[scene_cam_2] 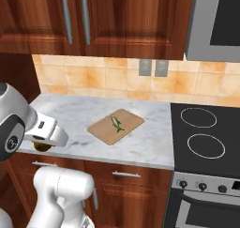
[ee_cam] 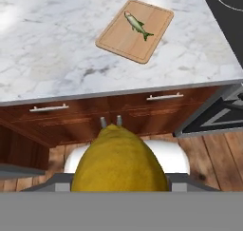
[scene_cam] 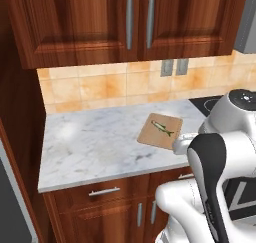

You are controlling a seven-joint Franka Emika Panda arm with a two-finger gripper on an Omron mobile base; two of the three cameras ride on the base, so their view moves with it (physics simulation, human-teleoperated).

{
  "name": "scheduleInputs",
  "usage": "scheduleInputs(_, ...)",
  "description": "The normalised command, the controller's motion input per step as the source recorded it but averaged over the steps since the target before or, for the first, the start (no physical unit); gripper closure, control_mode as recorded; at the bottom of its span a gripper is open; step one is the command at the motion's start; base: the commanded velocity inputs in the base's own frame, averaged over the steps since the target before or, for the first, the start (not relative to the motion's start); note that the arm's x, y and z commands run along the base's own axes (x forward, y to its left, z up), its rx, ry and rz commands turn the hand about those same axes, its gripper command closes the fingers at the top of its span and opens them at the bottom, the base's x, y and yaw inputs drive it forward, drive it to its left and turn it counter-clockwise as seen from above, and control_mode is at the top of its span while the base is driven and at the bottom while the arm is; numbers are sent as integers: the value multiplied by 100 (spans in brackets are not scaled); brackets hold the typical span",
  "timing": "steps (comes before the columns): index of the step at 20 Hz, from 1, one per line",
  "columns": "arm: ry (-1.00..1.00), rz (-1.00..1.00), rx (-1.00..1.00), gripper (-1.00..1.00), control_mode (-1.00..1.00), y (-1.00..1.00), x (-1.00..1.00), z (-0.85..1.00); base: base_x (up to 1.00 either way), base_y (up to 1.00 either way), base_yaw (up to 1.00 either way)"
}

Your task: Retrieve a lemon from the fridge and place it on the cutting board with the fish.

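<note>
Lemon [ee_cam: 118, 161] gripped by gripper [ee_cam: 118, 178] before marble countertop [ee_cam: 57, 54] bearing cutting board [ee_cam: 118, 40].

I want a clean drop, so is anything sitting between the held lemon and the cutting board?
Nothing visible. The tool holds the lemon off the counter's front edge; bare marble leads to the cutting board, where only the fish lies.
</note>
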Motion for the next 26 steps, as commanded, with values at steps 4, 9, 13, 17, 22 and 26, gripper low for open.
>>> scheduleInputs(4, -3, 0, 0, 100, -100, 0, 29, -8, 9, 0, 0)
scheduleInputs(9, 0, 0, 0, 100, -100, -6, 55, -17, 0, 0, 0)
scheduleInputs(13, 11, -2, 0, 100, -100, 0, 81, -34, 0, 0, 0)
scheduleInputs(17, 14, -8, 0, 100, -100, -22, 100, -24, 0, 0, 0)
scheduleInputs(22, 18, -15, 0, 100, -100, -11, 97, -33, 0, 0, 0)
scheduleInputs(26, 10, -4, 5, 100, -100, -4, 86, -57, 0, 0, 0)
